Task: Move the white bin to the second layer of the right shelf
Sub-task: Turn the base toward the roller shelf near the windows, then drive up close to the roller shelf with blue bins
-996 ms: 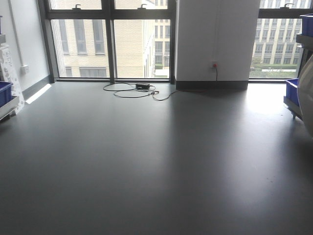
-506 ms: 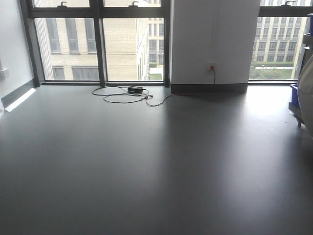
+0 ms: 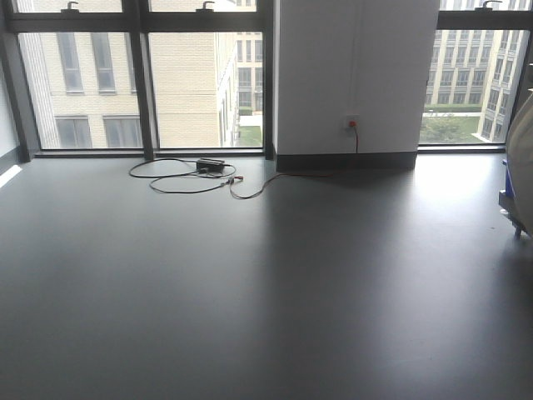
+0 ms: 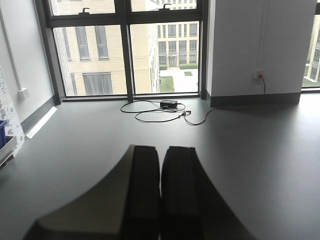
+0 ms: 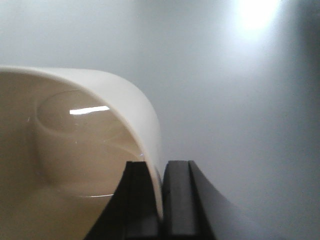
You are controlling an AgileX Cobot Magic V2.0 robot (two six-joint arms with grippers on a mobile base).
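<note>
Shifted leftward since earlier is the black coiled floor cable point(image 3: 208, 167); the glossy cream-white plastic bin point(image 5: 75, 150), clamped at its rim by the right gripper point(image 5: 161, 172) (left gripper point(image 4: 160, 152) closed empty), should be kept level.

The left gripper point(image 4: 161, 148) stands with its dark jaws pressed together, nothing between them, above the grey floor point(image 4: 260, 150). At the floor's far edge, under the windows point(image 4: 100, 55), lies a looped cable point(image 4: 150, 116) with a black power adapter point(image 4: 168, 104). It runs to a socket point(image 4: 259, 75) on the white pillar point(image 4: 240, 45).
</note>
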